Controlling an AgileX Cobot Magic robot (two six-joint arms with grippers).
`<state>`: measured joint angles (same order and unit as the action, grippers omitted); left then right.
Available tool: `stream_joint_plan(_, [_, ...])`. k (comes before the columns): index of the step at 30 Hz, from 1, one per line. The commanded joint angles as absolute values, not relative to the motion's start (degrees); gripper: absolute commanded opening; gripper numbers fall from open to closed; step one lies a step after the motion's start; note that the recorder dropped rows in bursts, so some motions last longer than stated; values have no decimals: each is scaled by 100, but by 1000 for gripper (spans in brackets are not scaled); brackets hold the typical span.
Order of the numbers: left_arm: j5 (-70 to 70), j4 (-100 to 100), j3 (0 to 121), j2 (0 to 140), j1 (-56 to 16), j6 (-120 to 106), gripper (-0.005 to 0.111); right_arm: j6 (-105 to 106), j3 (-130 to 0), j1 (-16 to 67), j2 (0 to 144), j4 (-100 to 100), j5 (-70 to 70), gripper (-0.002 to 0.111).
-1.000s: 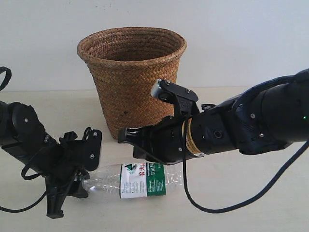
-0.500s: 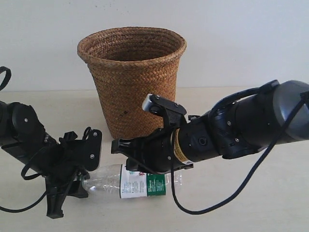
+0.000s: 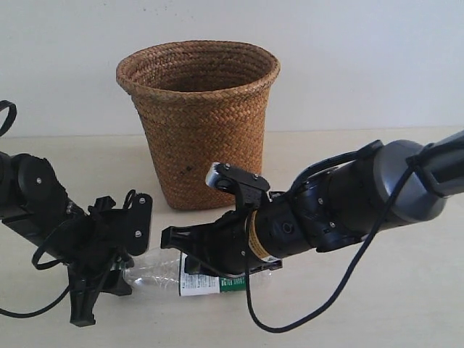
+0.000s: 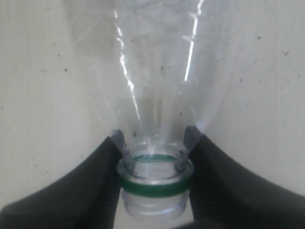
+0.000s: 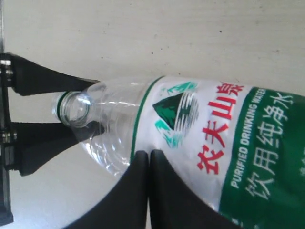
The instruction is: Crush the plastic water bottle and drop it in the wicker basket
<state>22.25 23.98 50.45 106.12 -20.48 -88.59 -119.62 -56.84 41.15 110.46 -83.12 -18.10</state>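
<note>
The plastic water bottle [image 3: 156, 270] lies on its side on the table in front of the wicker basket [image 3: 199, 123]. It is clear, with a green-and-white label [image 5: 205, 124] bearing red characters. Its mouth shows open, with a green ring on the neck [image 4: 155, 183]. My left gripper [image 3: 122, 274] is shut on that neck, one finger [image 4: 86, 191] on each side. My right gripper [image 3: 174, 239] is shut with its fingertips [image 5: 149, 155] together, resting on the bottle's body at the edge of the label. In the exterior view the right arm hides most of the bottle.
The basket stands upright behind both grippers, its rolled rim [image 3: 197, 52] well above them. A black cable [image 3: 290, 315] loops from the right arm onto the table. A pale wall closes the back.
My right arm has come down and to the left, from above the bottle onto its label, covering more of it. The left gripper and the basket have not moved.
</note>
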Motion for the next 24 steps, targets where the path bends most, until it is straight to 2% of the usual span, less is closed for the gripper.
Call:
stream_joint_plan(1, [2297, 2466, 5058, 10571, -2071, -8813, 4, -11893, -5789, 4119, 11366, -8329, -1652, 0])
stream_joint_plan(24, [2297, 2466, 5058, 10571, -2071, -8813, 4, -12003, -5792, 4119, 12121, -8162, -1683, 0])
